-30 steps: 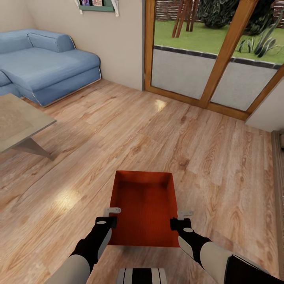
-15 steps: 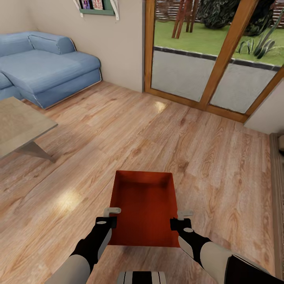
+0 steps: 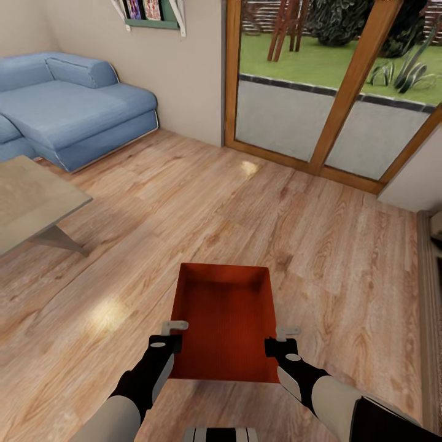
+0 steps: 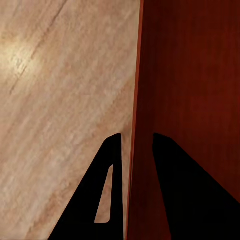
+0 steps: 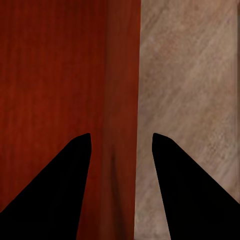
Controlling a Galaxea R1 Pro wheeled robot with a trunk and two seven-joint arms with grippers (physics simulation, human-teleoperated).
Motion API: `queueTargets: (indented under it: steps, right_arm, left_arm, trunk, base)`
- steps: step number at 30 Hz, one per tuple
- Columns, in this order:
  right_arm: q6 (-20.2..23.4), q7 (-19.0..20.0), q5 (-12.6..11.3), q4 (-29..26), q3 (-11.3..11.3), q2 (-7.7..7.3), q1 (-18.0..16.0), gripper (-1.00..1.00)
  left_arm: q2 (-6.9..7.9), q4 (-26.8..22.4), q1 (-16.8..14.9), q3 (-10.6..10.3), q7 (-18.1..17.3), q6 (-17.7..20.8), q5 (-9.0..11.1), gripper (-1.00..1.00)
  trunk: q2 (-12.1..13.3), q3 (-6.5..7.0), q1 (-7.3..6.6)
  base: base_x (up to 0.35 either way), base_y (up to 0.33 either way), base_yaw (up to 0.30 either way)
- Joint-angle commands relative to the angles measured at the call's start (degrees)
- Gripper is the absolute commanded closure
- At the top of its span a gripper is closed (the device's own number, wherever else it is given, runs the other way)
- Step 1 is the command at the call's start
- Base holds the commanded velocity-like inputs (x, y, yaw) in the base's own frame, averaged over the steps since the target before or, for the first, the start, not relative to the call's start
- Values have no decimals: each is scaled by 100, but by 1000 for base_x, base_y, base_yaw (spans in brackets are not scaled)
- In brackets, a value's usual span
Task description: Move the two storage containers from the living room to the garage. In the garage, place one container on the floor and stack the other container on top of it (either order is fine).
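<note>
One orange-red storage container (image 3: 224, 319) is held above the light wood plank floor of the living room, straight in front of me. My left gripper (image 3: 175, 334) is shut on its left wall about midway along it. My right gripper (image 3: 279, 341) is shut on its right wall. In the left wrist view the dark fingers (image 4: 112, 165) straddle the thin wall of the container (image 4: 190, 75). The right wrist view shows the right gripper (image 5: 121, 135) straddling the container wall (image 5: 122, 75) the same way. The bin is empty inside.
A blue sofa (image 3: 67, 110) stands at the far left under a wall shelf (image 3: 150, 12). A low table (image 3: 31, 202) juts in from the left. Wood-framed glass doors (image 3: 319, 86) fill the far wall ahead. A dark strip (image 3: 430, 276) runs along the right edge.
The whole view has shifted a little, with sofa, table and doors sliding slightly right and down, so the camera moved. The container and both grippers keep the same hold.
</note>
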Motion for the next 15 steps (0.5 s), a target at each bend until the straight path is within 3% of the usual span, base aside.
queueTargets:
  steps: [1,15]
  right_arm:
    - [-13,-16,44,-17,-76,-7,-5,100]
    - [-2,-16,44,-15,-79,-4,-5,100]
  left_arm:
    - [16,134,2,-39,21,36,20,100]
    - [16,133,2,-39,21,36,20,100]
  trunk:
    - [40,16,-23]
    - [602,267,-331]
  base:
    - [0,0,0]
    - [0,0,0]
